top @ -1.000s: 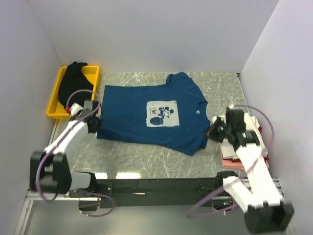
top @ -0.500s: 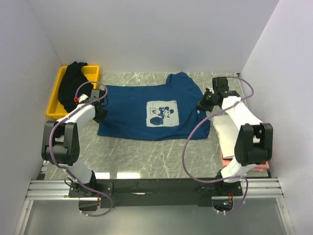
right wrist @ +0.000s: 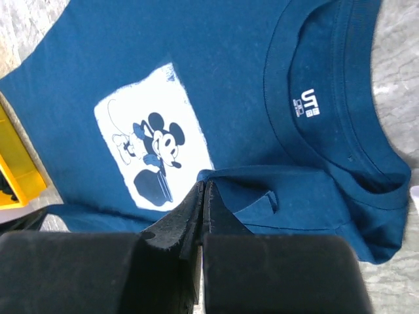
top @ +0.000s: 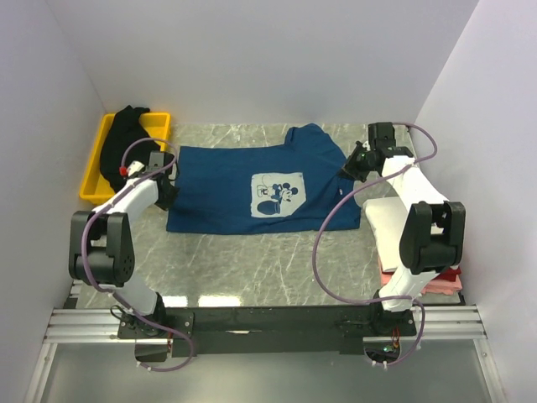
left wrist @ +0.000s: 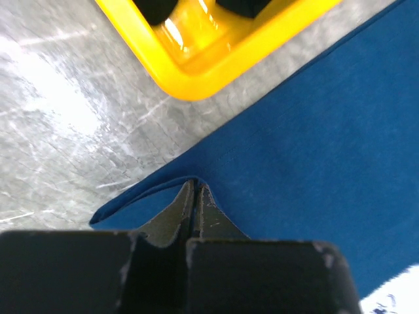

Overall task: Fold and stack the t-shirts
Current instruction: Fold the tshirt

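The dark blue t-shirt [top: 222, 180] lies flat on the marble table, its pale mouse print [top: 277, 195] facing up. My left gripper [top: 165, 183] is shut on the shirt's left hem edge, and the left wrist view shows its jaws [left wrist: 195, 186] pinching a lifted blue fold. My right gripper [top: 352, 164] is shut on the shirt by the collar side, and the right wrist view shows it [right wrist: 204, 185] pinching a folded-over sleeve near the print [right wrist: 150, 163]. The black t-shirt [top: 126, 144] is heaped in the yellow bin [top: 92, 172]. Folded white [top: 388, 225] and pink and red tees [top: 419, 284] are stacked at right.
The yellow bin [left wrist: 216, 62] sits just beyond the shirt's left edge, close to my left gripper. White walls enclose the table on the left, back and right. Bare marble [top: 252, 260] shows between the shirt and the arm bases.
The right gripper moved away from the near edge toward the far side, carrying a sleeve of the blue shirt. The shirt's near part is now folded over, so it looks shorter.
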`<state>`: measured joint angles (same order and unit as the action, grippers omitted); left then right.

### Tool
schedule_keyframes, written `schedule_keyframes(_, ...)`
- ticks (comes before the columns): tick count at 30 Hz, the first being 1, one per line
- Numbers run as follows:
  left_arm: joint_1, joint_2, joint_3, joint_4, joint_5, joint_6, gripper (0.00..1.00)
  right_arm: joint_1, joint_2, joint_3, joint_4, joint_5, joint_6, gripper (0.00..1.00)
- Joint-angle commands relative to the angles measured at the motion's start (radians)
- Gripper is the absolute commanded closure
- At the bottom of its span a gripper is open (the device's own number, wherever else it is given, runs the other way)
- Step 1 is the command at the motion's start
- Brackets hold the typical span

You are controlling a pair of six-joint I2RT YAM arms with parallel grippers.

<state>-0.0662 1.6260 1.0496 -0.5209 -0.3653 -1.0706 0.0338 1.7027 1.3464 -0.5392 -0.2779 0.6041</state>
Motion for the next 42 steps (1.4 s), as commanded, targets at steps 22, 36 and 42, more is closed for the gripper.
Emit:
schedule_keyframes(22,0.039,-0.002,0.059,0.028,0.019,0.021,1.0,-0.117,-0.104,-0.049,0.077,-0.026,0.025,1.0)
schedule_keyframes(36,0.039,0.092,0.164,0.029,0.051,0.058,0.99,-0.121,-0.054,-0.032,0.09,-0.046,0.023,1.0)
schedule_keyframes(42,0.04,0.14,0.219,0.052,0.089,0.092,0.99,-0.121,0.02,0.016,0.099,-0.072,0.037,1.0)
